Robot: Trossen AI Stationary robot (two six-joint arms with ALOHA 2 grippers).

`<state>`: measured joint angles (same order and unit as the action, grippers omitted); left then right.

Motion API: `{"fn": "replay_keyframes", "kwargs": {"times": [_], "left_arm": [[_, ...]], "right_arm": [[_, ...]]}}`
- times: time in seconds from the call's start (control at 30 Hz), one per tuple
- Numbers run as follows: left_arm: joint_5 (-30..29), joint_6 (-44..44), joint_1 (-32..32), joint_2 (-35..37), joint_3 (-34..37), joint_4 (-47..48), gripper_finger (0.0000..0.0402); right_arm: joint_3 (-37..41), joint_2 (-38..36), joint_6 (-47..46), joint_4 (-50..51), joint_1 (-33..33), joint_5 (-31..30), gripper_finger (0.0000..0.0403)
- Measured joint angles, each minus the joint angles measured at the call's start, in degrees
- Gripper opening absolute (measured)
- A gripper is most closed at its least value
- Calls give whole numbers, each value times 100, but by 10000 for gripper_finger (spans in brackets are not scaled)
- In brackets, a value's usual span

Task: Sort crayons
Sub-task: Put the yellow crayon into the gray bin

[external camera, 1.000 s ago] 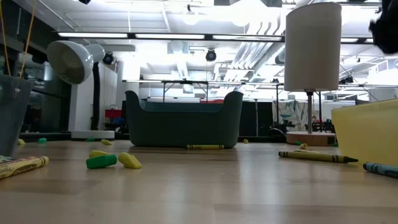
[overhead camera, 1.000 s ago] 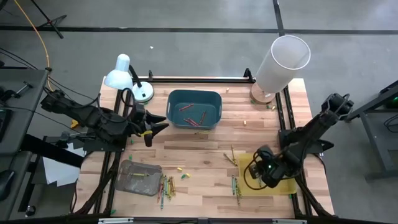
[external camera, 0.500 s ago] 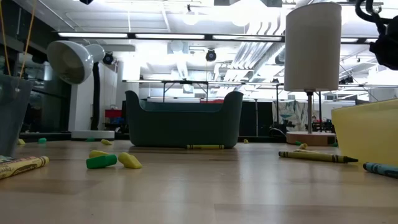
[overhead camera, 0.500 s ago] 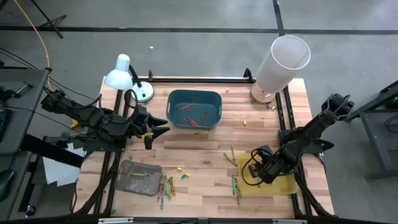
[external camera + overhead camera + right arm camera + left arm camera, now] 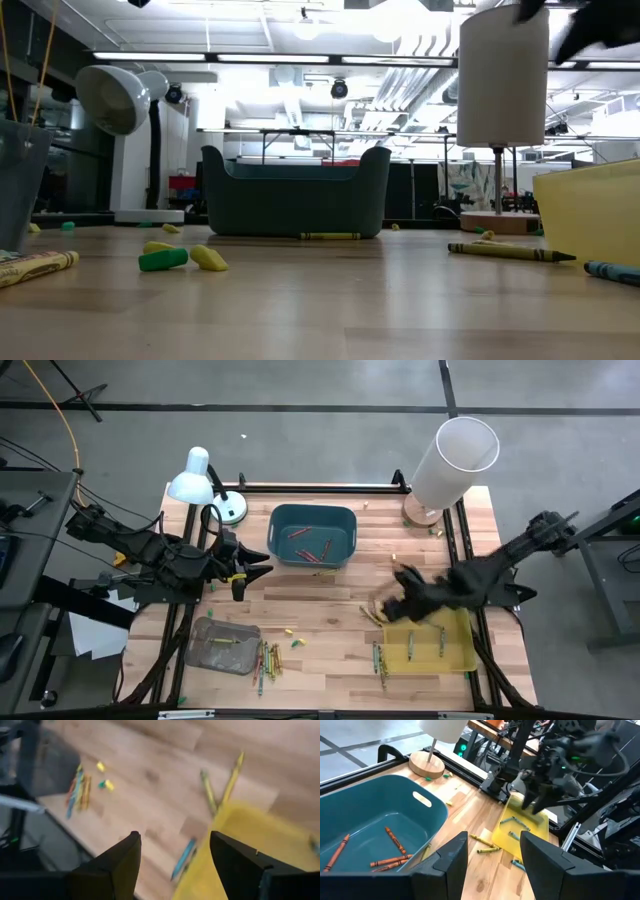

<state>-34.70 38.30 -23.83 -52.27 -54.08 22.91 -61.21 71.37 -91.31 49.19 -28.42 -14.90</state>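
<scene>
Crayons lie in three containers: red/orange ones in the teal bin (image 5: 312, 535), green ones (image 5: 410, 646) in the yellow tray (image 5: 455, 655), one in the grey tray (image 5: 225, 645). Loose crayons lie beside the grey tray (image 5: 268, 660) and by the yellow tray's left edge (image 5: 380, 660). My right gripper (image 5: 400, 585) hovers open and empty above the table, just beyond the yellow tray's far left corner. Left of the teal bin, my left gripper (image 5: 250, 565) stands open and empty.
A white desk lamp (image 5: 200, 480) stands at the far left and a tall white cylinder lamp (image 5: 452, 460) at the far right. Small crayon stubs (image 5: 292, 633) lie mid-table. Bare wood lies between the bin and the trays.
My right gripper has risen from low over the yellow tray and swung toward the table's far left, ending beyond the tray's far left corner. The crayons in the tray, covered by the gripper before, now show. My left arm has kept still.
</scene>
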Motion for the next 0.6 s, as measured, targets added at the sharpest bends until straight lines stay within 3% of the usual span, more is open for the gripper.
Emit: {"fn": "replay_keyframes", "kwargs": {"times": [0.13, 0.27, 0.6], "left_arm": [[0, 2, 0, 0, 0, 1, 168], [0, 2, 2, -2, 0, 1, 168], [0, 4, 2, 0, 0, -1, 168]], "right_arm": [[-254, 711, 1148, 7, 1216, 778, 225], [-260, 1569, 1870, 218, 2036, 1456, 224], [-260, 2952, 2412, 269, 2625, 2153, 224]]}}
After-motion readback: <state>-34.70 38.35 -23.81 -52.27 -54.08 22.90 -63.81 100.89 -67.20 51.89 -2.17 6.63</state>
